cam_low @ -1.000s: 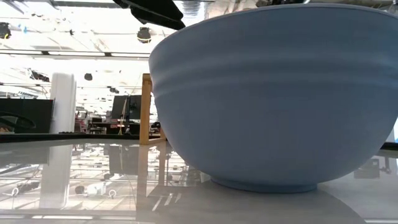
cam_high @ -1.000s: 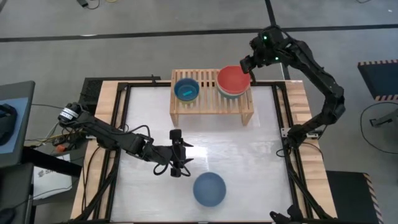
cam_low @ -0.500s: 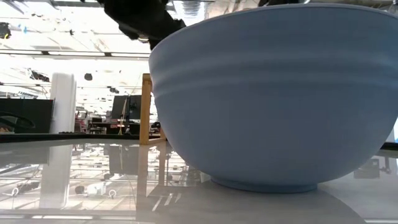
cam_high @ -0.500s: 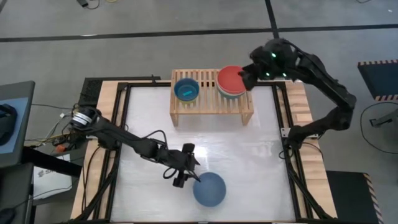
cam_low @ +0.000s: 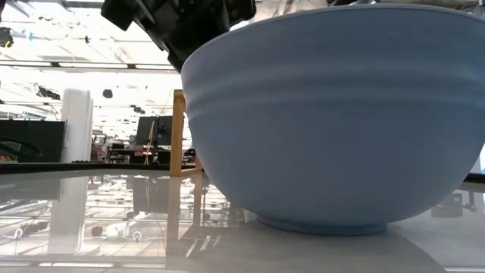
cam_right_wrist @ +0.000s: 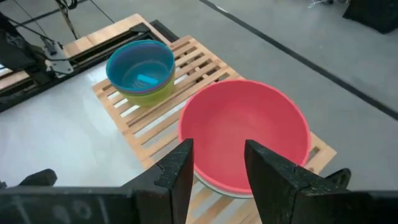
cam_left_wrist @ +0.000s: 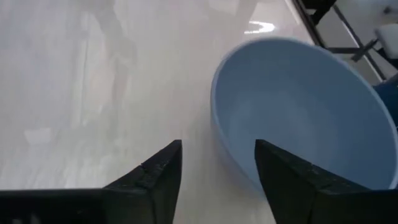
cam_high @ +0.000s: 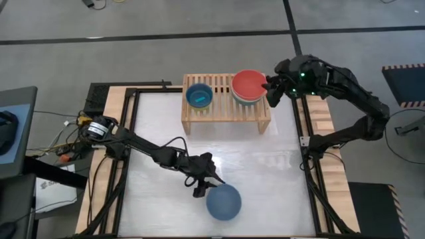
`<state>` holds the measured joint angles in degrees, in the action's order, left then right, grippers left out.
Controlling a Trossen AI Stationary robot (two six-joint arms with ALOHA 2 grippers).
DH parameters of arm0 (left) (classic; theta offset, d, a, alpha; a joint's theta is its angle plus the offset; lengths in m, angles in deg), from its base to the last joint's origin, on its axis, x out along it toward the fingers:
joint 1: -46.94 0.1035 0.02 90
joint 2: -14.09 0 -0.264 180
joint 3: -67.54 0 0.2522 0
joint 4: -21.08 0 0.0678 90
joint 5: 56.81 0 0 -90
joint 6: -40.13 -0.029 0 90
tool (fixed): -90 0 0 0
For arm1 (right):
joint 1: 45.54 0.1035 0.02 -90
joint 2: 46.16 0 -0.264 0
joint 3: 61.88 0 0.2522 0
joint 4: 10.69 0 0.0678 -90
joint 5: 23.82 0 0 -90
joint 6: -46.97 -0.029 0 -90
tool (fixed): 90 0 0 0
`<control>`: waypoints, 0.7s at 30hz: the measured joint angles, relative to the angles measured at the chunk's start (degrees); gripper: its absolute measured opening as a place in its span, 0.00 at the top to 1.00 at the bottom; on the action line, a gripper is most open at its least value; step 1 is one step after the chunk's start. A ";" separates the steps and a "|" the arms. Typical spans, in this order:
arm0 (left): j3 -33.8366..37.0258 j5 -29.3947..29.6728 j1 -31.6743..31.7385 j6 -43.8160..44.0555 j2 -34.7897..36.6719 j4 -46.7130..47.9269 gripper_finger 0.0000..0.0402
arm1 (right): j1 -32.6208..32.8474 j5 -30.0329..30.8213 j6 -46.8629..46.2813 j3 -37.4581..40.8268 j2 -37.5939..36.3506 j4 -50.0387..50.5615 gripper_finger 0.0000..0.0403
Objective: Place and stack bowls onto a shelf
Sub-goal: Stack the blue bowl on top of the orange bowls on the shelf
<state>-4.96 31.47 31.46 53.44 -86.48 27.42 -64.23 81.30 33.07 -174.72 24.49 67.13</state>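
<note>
Left tool (cam_high: 204,187), fingers spread, is closing on the slate blue bowl (cam_high: 223,202); rigid, light, slick — pinching its near rim looks best.

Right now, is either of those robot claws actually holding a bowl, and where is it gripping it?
Neither. The left gripper is open beside the slate blue bowl; the right gripper is open above the red bowl.
</note>
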 joint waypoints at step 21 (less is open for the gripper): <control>-1.37 -3.41 -0.09 4.58 -7.62 -2.17 0.60 | 1.05 0.03 -1.16 0.03 1.77 -0.26 0.58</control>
<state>-6.33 28.06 31.36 58.02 -94.11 25.25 -63.19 81.34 31.92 -174.69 26.26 66.86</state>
